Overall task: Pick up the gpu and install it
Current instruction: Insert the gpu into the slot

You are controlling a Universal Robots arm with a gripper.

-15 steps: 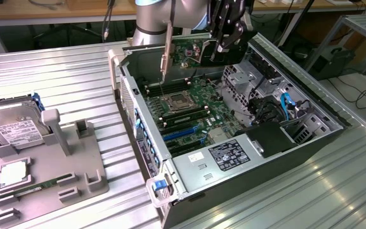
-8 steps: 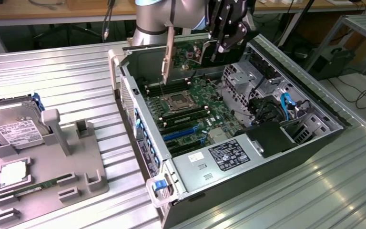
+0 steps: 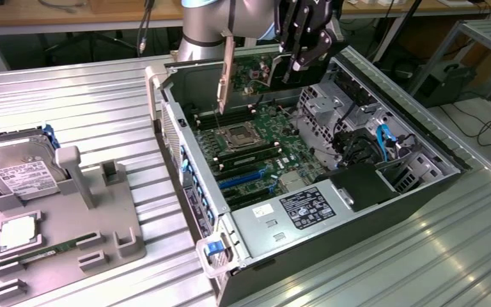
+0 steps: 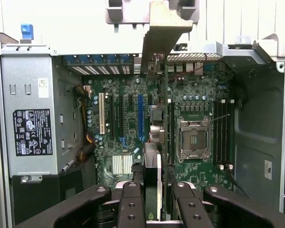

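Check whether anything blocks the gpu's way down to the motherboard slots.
Nothing visible does. The gripper holds the gpu edge-on above the open case, and the expansion slots below it lie bare. The power supply sits off to one side.

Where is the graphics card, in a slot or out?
Out. The gripper holds the card above the open computer case, clear of the board's slots.

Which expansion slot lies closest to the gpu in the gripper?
The long blue slot, nearest the gpu edge; the white slot and black slots lie farther off.
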